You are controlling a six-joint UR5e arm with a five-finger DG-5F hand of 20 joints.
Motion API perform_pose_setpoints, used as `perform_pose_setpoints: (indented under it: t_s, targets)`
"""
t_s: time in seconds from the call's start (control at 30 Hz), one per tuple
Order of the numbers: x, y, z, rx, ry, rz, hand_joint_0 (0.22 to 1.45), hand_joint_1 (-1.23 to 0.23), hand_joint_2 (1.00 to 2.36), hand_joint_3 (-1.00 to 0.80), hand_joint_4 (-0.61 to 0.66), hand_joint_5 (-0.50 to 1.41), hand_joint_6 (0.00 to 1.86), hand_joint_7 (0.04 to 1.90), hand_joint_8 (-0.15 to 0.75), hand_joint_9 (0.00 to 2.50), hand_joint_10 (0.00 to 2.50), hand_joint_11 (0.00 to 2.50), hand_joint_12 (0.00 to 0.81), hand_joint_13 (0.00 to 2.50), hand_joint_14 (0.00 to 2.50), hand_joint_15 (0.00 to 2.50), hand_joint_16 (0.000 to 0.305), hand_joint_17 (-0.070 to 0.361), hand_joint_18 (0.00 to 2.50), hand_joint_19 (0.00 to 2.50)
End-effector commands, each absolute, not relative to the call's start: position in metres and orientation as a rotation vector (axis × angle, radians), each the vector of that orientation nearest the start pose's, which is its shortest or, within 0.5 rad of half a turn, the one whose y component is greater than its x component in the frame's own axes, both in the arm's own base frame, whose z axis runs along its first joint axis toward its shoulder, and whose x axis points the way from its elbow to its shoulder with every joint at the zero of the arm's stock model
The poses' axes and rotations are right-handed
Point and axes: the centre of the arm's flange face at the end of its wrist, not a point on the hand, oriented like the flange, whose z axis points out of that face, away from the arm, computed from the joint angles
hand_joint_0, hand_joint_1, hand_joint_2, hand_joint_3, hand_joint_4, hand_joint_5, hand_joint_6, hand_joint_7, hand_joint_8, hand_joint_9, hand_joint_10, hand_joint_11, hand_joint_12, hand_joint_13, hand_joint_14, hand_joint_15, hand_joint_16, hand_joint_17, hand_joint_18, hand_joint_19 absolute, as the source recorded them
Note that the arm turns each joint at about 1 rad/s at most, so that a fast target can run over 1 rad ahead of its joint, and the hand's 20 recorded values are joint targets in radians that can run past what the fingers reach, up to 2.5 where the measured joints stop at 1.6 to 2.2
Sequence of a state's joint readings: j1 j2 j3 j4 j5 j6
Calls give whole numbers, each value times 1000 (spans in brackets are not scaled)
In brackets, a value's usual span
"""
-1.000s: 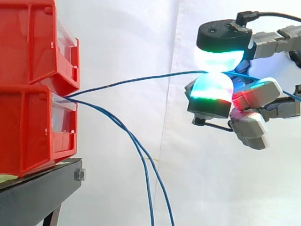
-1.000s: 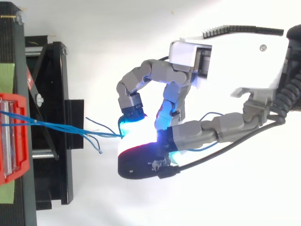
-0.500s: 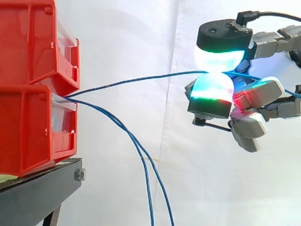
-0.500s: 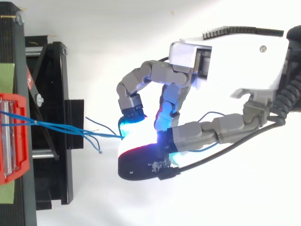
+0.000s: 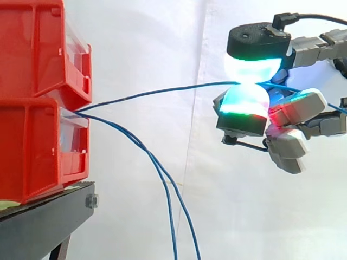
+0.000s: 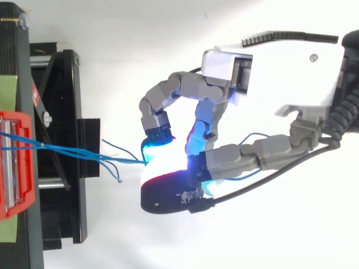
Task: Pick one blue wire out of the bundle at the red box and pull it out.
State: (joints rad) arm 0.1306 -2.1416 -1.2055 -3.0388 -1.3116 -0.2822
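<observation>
Two red plastic bins are stacked one on the other, an upper point(image 5: 38, 49) and a lower point(image 5: 32, 146). One black metal stand point(image 5: 43, 222) carries them. Three thin blue wires come out at the bins, as far as I can count where they bunch together: one taut blue wire point(image 5: 162, 91) running level, and two slack blue wires point(image 5: 135, 142) drooping downward. One robot hand point(image 6: 269, 73) with glowing pads.

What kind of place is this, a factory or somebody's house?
Most likely a robot test lab. A plain white curtain hangs behind, red bins sit stacked on a black stand, and a robot hand pinches one blue wire coming from them.
</observation>
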Motion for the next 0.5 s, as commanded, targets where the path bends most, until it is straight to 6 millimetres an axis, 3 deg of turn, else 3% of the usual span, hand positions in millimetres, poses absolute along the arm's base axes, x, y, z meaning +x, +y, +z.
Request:
perform_pose_setpoints:
  t_s: [0.0,0.47]
  targets:
    - [714,-67,331,1117,1337,846,604,-813,1020,88,221,-102,892,1300,529,1417,21,1039,524,1275,17,653,72,162,1170,689]
    - [714,-67,331,1117,1336,847,605,-812,1020,87,216,-102,892,1299,526,1411,20,1035,525,1271,17,656,73,165,1164,682]
